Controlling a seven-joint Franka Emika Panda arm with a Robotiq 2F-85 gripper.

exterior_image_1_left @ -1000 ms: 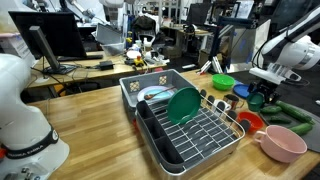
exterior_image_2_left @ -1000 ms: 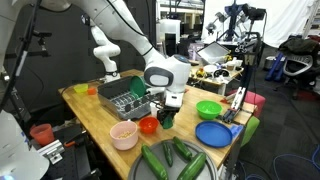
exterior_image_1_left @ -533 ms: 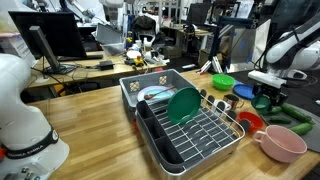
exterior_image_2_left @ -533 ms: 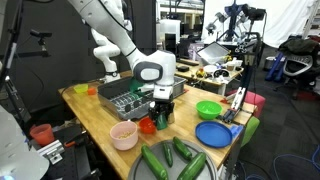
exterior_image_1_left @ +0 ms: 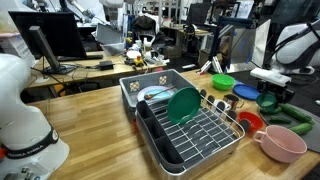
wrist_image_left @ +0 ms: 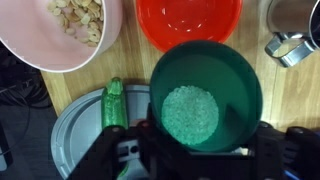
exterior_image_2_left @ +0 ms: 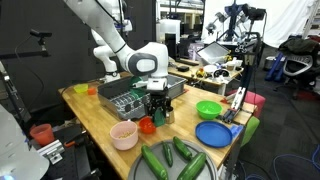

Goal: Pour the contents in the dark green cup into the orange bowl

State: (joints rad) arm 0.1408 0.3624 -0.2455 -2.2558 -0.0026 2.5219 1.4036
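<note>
Dark green cup (pale grains inside) gripped by the hand; orange bowl nearby.

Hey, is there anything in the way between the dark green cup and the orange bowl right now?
Nothing visible does. The gripper holds the dark green cup right beside the orange bowl; in the wrist view their rims nearly meet. The pink mug sits off to one side.
</note>
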